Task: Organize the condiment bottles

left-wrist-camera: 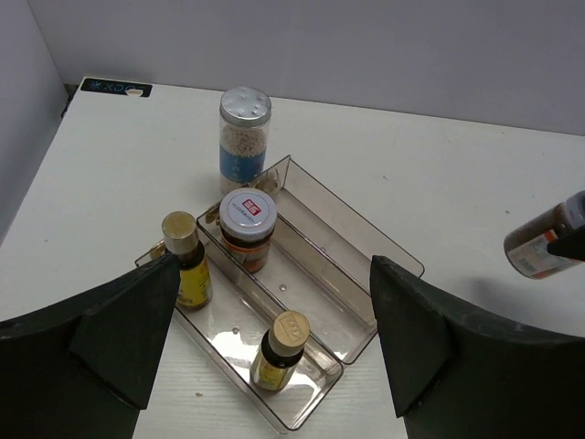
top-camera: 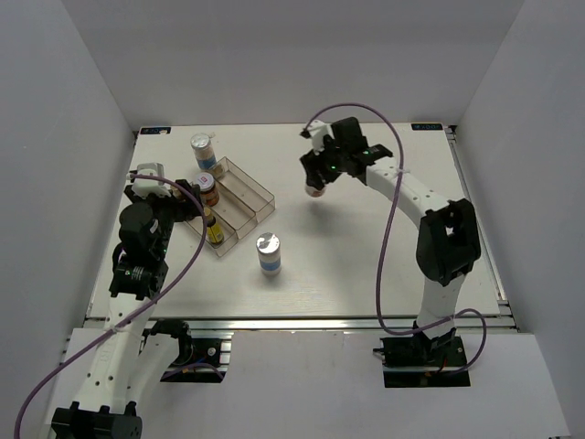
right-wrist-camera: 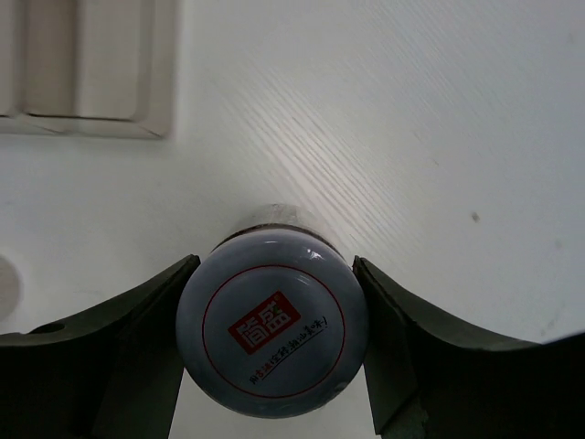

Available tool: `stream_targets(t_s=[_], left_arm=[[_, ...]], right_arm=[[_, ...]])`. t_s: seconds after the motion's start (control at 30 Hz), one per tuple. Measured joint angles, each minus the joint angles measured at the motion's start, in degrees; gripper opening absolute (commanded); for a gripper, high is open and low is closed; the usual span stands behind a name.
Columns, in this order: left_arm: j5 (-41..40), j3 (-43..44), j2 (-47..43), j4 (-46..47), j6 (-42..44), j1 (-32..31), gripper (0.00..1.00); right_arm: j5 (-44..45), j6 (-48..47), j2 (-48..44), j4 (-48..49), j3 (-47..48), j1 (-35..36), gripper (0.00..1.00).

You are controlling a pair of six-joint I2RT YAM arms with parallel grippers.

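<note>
Tabletop arrangement of six condiment bottles around a clear divided tray [top-camera: 249, 187]. We see the right gripper [top-camera: 316, 186] clamped on a squat brownish jar [right-wrist-camera: 274, 334], its fingers [right-wrist-camera: 137, 357] pressing either side of the pale, red-printed lid. The left wrist view shows this jar tilted and raised off the table [top-camera: 366, 274], well to the right of the tray. The left gripper [left-wrist-camera: 272, 293] is spread wide and holds nothing, poised over the tray's left end. Inside the tray, we note two slim yellow bottles with tan caps: one [left-wrist-camera: 187, 261] at the left end of the channel nearest the arms, the other [left-wrist-camera: 281, 352] further along the same channel. A second brownish jar [left-wrist-camera: 248, 229] stands upright in the adjoining channel behind them. One silver-lidded jar [left-wrist-camera: 244, 137] with a blue-white label stands on the table just behind the tray's far left corner. The other silver-lidded jar [top-camera: 269, 253] stands alone in front of the tray, near it but not touching.
</note>
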Motion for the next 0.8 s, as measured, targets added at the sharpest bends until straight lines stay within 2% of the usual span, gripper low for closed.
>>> stream_targets(t_s=[0.23,0.43,0.57,0.8], left_arm=[[-1.62,-0.07,-0.57,0.02,0.44,0.00,0.94],[-3.23,-0.44,-1.36,0.02,0.81,0.00,0.94],[-4.44,-0.87,-2.12,0.00,1.11,0.00,0.94],[-5.66,-0.94,-2.62,0.02,1.38,0.00,0.94]], right_arm=[[-6.45,0.26,3.23,-3.89,17.33,13.35,0.00],[-9.55,3.65,12.44,-3.78,30.38,18.75,0.00],[-9.81,5.97,19.67,-2.73,34.45,19.87,0.00],[-9.73,9.03,27.50,-1.95,34.58,20.09,0.00]])
